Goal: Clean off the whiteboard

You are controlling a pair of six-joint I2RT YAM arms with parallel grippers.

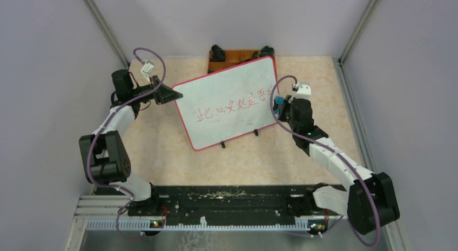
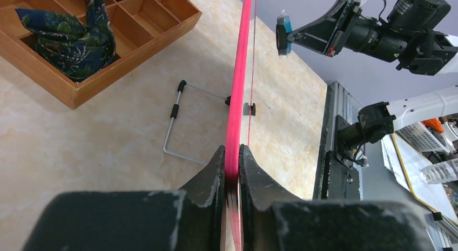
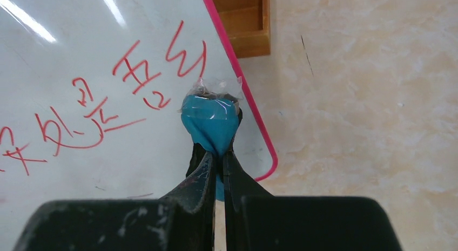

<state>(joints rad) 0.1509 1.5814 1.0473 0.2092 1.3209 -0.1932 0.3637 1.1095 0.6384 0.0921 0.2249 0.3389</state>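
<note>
standing beside the rig, i note the whiteboard (image 1: pixel 227 102) propped at a slant at mid-table, just in front of the wooden tray (image 1: pixel 237 58). red handwriting (image 1: pixel 229 112) runs across its lower half, unerased. left gripper (image 2: pixel 232 154): jaws pressed together on the board's red rim (image 2: pixel 240 73) at its left edge. right gripper (image 3: pixel 217 156): jaws pinched on a blue eraser (image 3: pixel 209 119), held by the board's right edge beside the last character; contact with the surface cannot be confirmed. a patterned cloth (image 2: pixel 70 40) lies in the tray.
</note>
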